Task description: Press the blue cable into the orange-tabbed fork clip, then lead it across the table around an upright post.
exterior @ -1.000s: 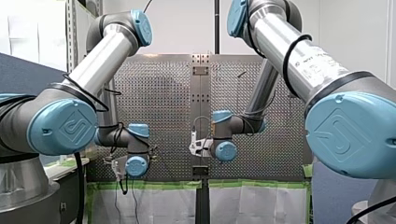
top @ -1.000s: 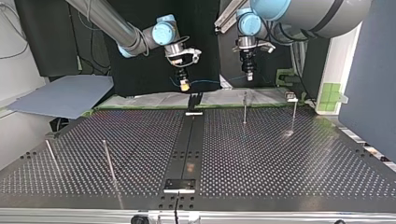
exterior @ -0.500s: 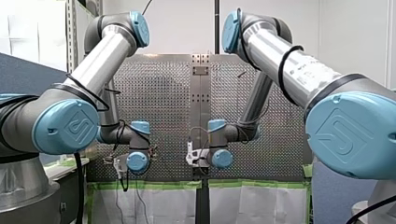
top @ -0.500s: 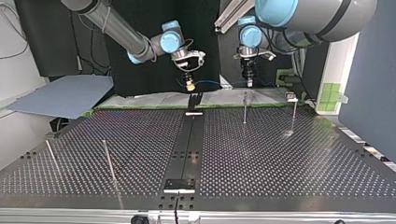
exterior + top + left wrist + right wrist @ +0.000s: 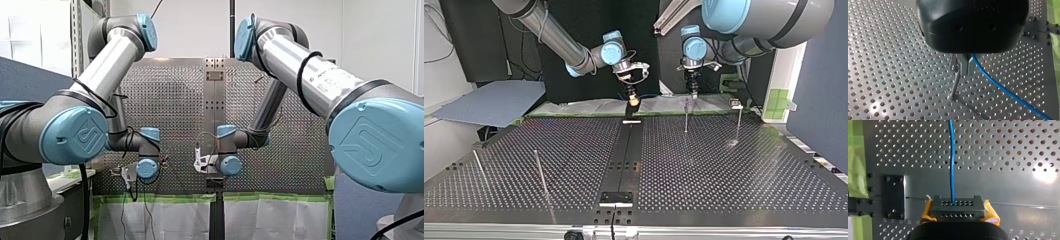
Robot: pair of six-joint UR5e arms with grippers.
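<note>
Against the frames of a second ago, both hands are seen in the top view to have been brought lower and closer to the fork clip (image 5: 631, 109). My right hand (image 5: 634, 100), earlier held higher and off to the clip's left in that view, is now poised directly over it, yellow pads just above its prongs. My left hand (image 5: 694, 93) has been lowered to the top of the upright post (image 5: 686, 116) that stands near the clip at its right. The blue cable (image 5: 951, 162) is clamped in my right hand and runs straight out ahead of it over the perforated surface (image 5: 724, 170). In the left wrist view it is also pinched in the closed metal fingers (image 5: 963, 65) of my left hand, with the post just beside them. A black rail (image 5: 624, 160) is laid from the clip to the surface's near edge. Two thin leaning posts (image 5: 540, 172) are set well apart from the clip toward the near left corner, and a further post (image 5: 739, 122) stands beyond the first. Green tape (image 5: 574, 114) and pale sheeting are fixed along the far edge just behind the clip, so both hands are working close to that edge. A wide perforated field is left open between the clip and the near edge. A blue-grey board (image 5: 489, 102) lies off the surface at the clip's left.
</note>
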